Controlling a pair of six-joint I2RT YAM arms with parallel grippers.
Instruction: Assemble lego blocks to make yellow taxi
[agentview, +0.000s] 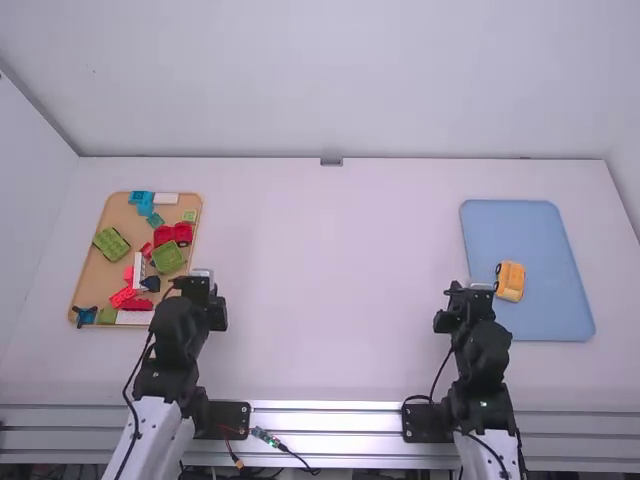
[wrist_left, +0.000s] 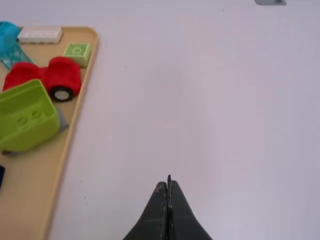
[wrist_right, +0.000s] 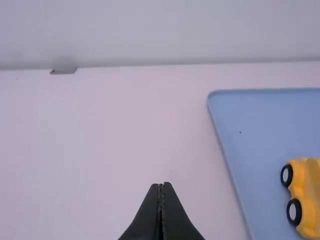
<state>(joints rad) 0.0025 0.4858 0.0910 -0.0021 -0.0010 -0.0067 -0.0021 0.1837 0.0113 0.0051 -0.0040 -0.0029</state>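
The lego blocks (agentview: 168, 256) lie on the tan tray (agentview: 88, 272). My left fingers (wrist_left: 154, 210) are closed and empty. My right fingers (wrist_right: 147, 215) are closed and empty too. The yellow taxi (agentview: 510, 281) sits on the blue tray (agentview: 560, 310). I think it's built, so next I just leave it.

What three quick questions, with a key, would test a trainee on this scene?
1. True or false: the left gripper and right gripper are both shut.
2. Which sits on the blue tray?
a) red car
b) yellow car
c) white brick
3. Fill in: in the high view, the beige tray lies to the ____ of the blue tray.

Key: 1 true; 2 b; 3 left
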